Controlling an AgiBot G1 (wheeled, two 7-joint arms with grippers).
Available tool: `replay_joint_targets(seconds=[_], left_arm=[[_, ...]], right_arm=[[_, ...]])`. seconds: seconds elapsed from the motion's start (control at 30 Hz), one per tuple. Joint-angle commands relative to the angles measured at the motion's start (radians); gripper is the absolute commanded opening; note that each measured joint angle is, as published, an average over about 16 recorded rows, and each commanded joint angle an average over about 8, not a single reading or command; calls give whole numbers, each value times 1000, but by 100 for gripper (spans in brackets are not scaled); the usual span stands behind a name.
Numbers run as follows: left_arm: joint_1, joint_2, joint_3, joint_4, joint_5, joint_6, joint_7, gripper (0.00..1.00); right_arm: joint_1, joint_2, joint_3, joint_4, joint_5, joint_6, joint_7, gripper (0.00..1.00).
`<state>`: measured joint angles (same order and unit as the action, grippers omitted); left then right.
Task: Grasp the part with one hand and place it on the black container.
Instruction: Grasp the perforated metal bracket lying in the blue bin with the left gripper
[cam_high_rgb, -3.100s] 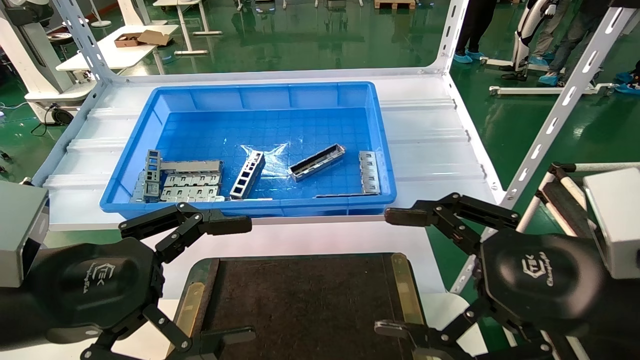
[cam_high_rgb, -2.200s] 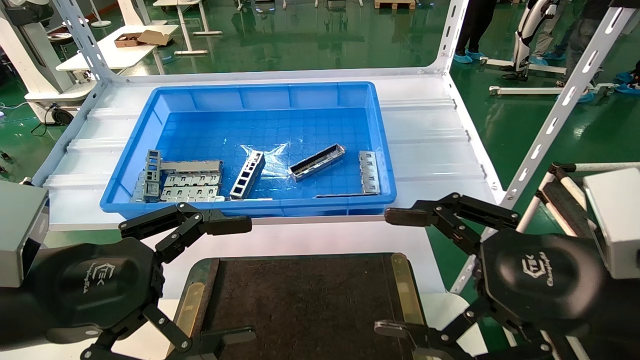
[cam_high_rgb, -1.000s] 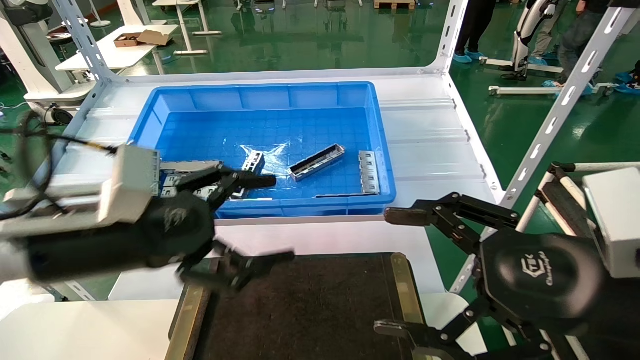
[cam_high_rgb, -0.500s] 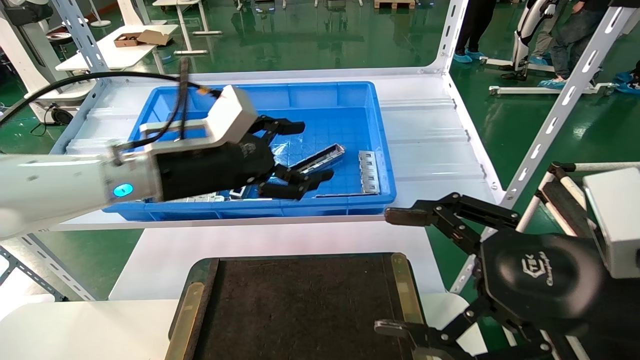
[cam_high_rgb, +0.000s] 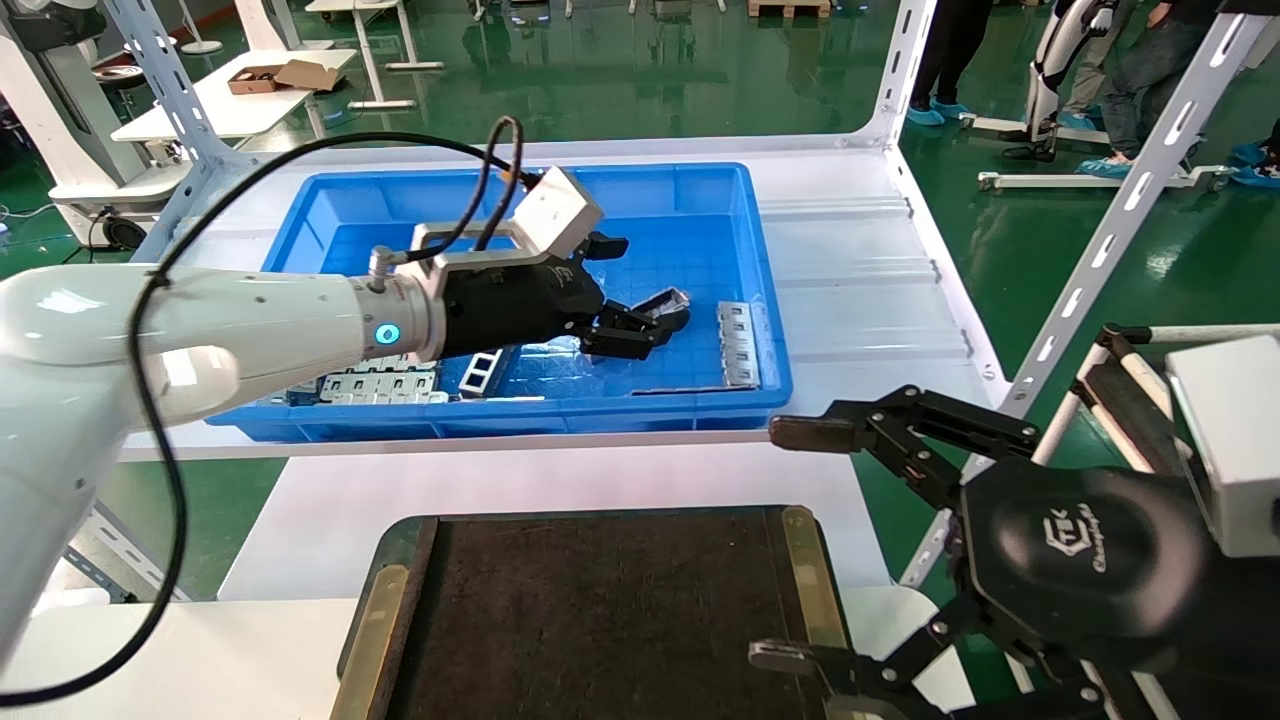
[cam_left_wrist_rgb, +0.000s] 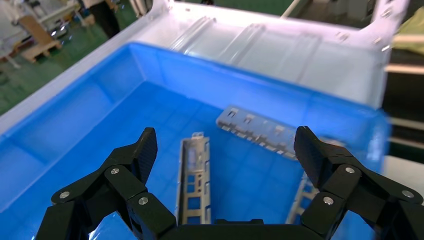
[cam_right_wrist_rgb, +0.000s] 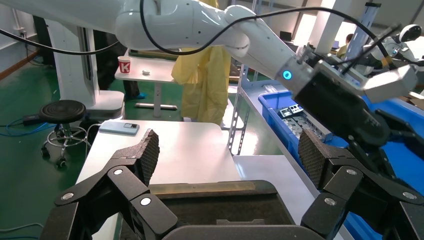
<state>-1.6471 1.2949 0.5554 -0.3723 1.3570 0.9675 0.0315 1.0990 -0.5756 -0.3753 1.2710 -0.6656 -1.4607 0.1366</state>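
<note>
The scene is viewed from the head, high up, looking forward and down over the deep blue plastic bin (cam_high_rgb: 500, 300) and the flat matte black tray (cam_high_rgb: 600, 610). The bin floor (cam_left_wrist_rgb: 150, 130) is seen close up from the left wrist. From the right wrist, the tray (cam_right_wrist_rgb: 220, 207) is viewed low and near, with the bin (cam_right_wrist_rgb: 280, 107) shared beyond.

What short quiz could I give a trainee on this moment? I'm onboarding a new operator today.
1. Fill in: the right gripper, parked beside the black container, has its jaws ___.
2. True or false: the left gripper is shut on the part.
3. The part lies in: A) the blue bin; B) the black container; C) the right gripper.

Key: 1 open; 2 false, its jaws are open above the part; 3 A.
</note>
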Motion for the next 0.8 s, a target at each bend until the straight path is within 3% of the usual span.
replay_joint_targets(seconds=[0.03, 0.3, 0.53, 0.57, 0.6, 0.8], left_arm=[[-17, 27, 6, 54, 14, -20, 19, 100], [-28, 66, 36, 140, 12, -80, 38, 100], [-14, 72, 82, 138, -9, -146, -4, 100], [-12, 73, 91, 137, -12, -155, -13, 98], [-11, 73, 100, 135, -14, -164, -23, 91], [-2, 73, 153, 120, -32, -211, -78, 16]], right_arm=[[0, 0, 0, 0, 0, 0, 0, 100], [0, 0, 0, 0, 0, 0, 0, 100], [0, 0, 0, 0, 0, 0, 0, 100], [0, 0, 0, 0, 0, 0, 0, 94], [0, 0, 0, 0, 0, 0, 0, 82], [0, 0, 0, 0, 0, 0, 0, 7]])
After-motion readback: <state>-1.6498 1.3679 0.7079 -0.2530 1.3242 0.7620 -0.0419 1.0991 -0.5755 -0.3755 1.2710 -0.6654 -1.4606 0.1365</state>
